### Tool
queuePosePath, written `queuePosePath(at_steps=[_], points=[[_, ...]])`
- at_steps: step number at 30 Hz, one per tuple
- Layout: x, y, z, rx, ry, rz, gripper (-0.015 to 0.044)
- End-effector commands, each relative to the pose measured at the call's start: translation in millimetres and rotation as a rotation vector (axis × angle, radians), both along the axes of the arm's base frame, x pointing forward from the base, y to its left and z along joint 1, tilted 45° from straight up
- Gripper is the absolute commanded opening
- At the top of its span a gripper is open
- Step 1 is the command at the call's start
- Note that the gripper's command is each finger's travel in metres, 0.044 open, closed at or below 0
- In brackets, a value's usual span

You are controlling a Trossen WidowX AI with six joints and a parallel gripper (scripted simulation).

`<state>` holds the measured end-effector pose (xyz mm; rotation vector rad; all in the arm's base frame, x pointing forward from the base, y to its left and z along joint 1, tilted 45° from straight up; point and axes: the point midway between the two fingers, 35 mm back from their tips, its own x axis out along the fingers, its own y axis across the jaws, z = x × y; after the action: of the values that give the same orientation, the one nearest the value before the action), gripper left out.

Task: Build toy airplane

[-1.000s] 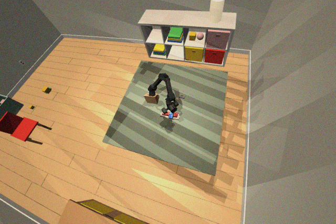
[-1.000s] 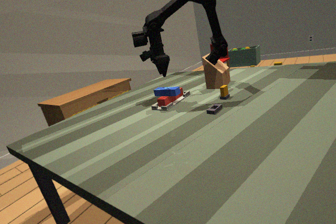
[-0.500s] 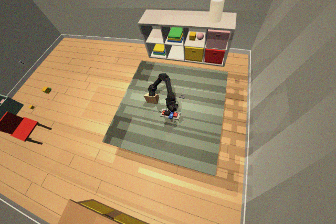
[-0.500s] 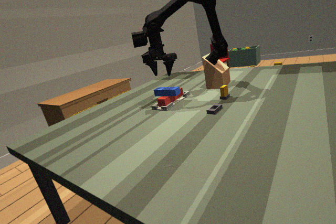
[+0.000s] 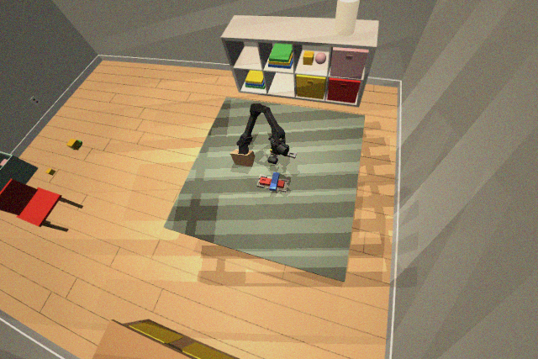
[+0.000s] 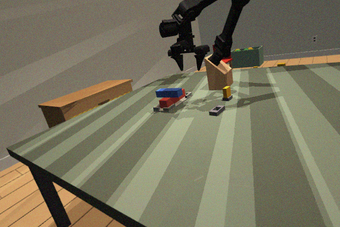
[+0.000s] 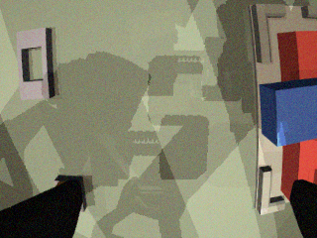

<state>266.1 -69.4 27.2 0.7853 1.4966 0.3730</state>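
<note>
The red fuselage [image 5: 265, 182] [image 6: 168, 101] [image 7: 301, 50] lies in the grey jig [image 5: 259, 185] [image 6: 158, 107] [image 7: 264, 27] on the table. The blue wing [image 5: 274, 181] [image 6: 168, 92] [image 7: 291, 111] sits crosswise on top of it. The yellow tail fin [image 6: 226, 91] stands upright in a small dark holder to the right of the jig, near the arm's base. My gripper [image 5: 272, 159] [image 6: 189, 66] [image 7: 190, 194] is open and empty. It hangs above the table between the jig and the tail fin, clear of the wing.
An empty grey holder [image 6: 217, 110] [image 7: 35, 63] [image 5: 292, 155] lies on the table near the tail fin. The arm stands on a wooden block [image 6: 218, 74] [image 5: 243, 157]. A wooden bench [image 6: 85, 98] stands beyond the table's left edge, a shelf [image 5: 299, 29] beyond the right one.
</note>
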Motion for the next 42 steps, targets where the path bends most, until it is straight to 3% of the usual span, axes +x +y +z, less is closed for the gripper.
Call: queuePosePath(at_steps=[1, 8, 14, 21, 42], points=[[-18, 43, 34, 0.012, 0.004, -0.001, 0.0440], [-62, 106, 71, 0.037, -0.001, 0.011, 0.0440], [-67, 111, 73, 0.040, -0.001, 0.013, 0.0440], [-63, 150, 34, 0.042, -0.002, 0.013, 0.0440], [-60, 170, 12, 0.041, -0.002, 0.013, 0.0440]])
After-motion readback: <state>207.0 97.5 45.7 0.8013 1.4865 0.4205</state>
